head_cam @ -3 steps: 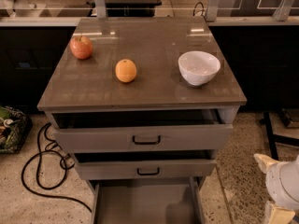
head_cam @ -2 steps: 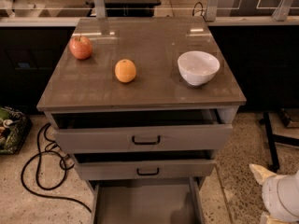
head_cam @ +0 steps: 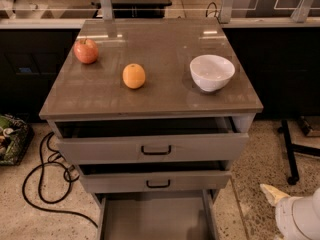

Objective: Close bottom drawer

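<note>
The grey cabinet has three drawers. The bottom drawer [head_cam: 150, 216] is pulled far out; I see its flat grey tray at the bottom edge of the view, and its front panel and handle are out of view below. The middle drawer [head_cam: 155, 181] and the top drawer [head_cam: 152, 148], each with a black loop handle, stand slightly open. My gripper [head_cam: 272, 194] shows as a white tip on a white arm at the lower right, right of the bottom drawer and apart from it.
On the cabinet top [head_cam: 150, 99] sit a red apple [head_cam: 86, 50], an orange [head_cam: 134, 76] and a white bowl [head_cam: 212, 72]. Black cables [head_cam: 45, 179] lie on the floor at the left. A black stand leg [head_cam: 290, 149] is at the right.
My arm has dropped lower at the right edge of the view, so less of it shows. The drawers have not moved.
</note>
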Tool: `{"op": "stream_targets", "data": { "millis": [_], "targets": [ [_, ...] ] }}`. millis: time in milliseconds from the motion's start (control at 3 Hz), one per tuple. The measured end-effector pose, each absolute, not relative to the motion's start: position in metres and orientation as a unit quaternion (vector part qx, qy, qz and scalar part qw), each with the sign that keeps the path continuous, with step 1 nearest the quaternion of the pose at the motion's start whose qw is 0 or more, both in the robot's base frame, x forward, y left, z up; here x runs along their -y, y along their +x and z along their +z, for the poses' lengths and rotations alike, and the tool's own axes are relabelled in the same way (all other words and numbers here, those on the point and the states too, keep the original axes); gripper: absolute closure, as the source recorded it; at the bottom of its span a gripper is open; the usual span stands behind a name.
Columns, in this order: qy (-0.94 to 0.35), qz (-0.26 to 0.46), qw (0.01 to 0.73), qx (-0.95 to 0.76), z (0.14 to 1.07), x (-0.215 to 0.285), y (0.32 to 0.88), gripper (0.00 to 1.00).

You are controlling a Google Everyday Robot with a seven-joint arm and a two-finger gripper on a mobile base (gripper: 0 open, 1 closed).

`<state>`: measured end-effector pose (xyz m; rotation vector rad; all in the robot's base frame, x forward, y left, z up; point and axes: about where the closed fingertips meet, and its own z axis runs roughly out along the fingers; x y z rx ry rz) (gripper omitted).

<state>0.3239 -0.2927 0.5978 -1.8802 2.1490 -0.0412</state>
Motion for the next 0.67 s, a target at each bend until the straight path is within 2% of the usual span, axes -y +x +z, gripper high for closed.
{"op": "stream_targets", "data": {
  "millis": [667],
  "targets": [
    [-0.651,-0.004,0.126,-0.748,0.55,0.29,0.33,0.0]
  ]
}}
